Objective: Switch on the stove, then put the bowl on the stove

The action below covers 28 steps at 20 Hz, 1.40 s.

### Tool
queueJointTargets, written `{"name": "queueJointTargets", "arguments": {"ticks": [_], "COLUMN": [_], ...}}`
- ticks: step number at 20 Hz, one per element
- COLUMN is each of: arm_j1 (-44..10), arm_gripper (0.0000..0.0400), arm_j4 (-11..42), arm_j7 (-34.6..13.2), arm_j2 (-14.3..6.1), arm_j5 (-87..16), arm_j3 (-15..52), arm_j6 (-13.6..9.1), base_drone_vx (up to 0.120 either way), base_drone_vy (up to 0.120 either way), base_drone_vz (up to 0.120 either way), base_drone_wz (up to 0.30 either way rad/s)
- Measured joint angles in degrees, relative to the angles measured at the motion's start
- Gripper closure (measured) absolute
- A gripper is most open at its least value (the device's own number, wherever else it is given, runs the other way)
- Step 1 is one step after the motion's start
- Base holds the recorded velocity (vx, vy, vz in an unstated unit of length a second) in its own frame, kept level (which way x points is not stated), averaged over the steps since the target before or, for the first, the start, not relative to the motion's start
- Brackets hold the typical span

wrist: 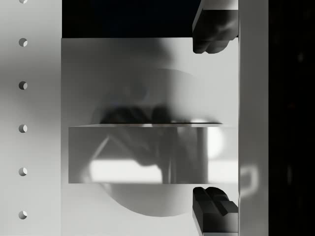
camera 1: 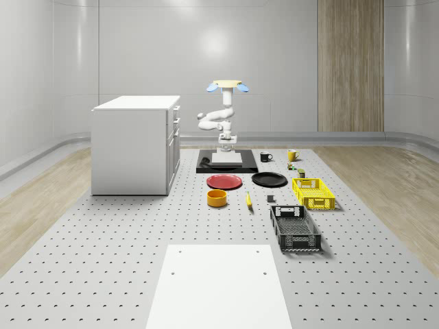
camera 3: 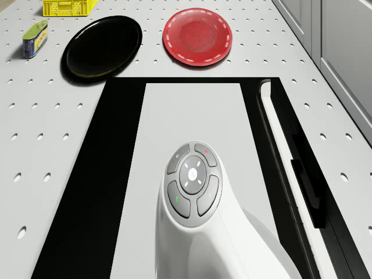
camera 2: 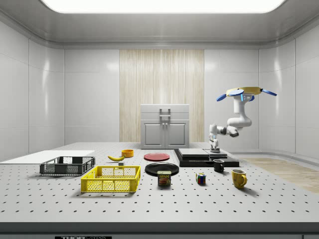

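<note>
a: grey perforated table (camera 1: 103, 274), wide and mostly bare near the front; white cabinet (camera 1: 134, 144) stands to the whole-scene view's left of the stove (camera 1: 226, 162). which step is this?

b: the first, i judge. drone (camera 1: 228, 86) hovers over the stove, arm folded down, gripper (wrist: 214, 118) low over the pale top near its dark edge strip, fingers (wrist: 212, 32) apart, holding nothing.

a: next?

b: probably finding and pressing the switch, staying off the raised edge. then the orange bowl (camera 1: 217, 198), on the table beyond the red plate (camera 1: 224, 181); banana (camera 1: 249, 200) just beside it, open room around.
</note>
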<state>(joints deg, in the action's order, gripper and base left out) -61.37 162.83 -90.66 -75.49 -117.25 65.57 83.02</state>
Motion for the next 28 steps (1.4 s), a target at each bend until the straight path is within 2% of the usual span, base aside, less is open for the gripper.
{"name": "queueJointTargets", "arguments": {"ticks": [10,22,24,25,28], "arm_j1": [-1.1,-3.4,-4.3,-3.8,-3.9], "arm_gripper": [0.0000,0.0000,0.0000,0.0000,0.0000], "arm_j4": [-0.8,-0.9,-0.9,-1.2,-1.1], "arm_j7": [-0.7,-2.9,-4.4,-1.3,-2.0], "arm_j2": [-1.1,-1.1,-1.1,-1.0,-0.4], "arm_j5": [-1.5,-1.8,-1.9,-1.9,-2.2], "arm_j3": [-1.9,-2.2,-2.2,-2.2,-2.4], "arm_j6": [2.0,2.1,2.0,2.2,1.7], "base_drone_vx": [0.000,0.000,0.000,0.000,0.000], "base_drone_vy": [0.000,0.000,0.000,0.000,0.000], "base_drone_vz": [0.000,0.000,0.000,0.000,0.000], "base_drone_wz": [0.000,0.000,0.000,0.000,0.000]}}
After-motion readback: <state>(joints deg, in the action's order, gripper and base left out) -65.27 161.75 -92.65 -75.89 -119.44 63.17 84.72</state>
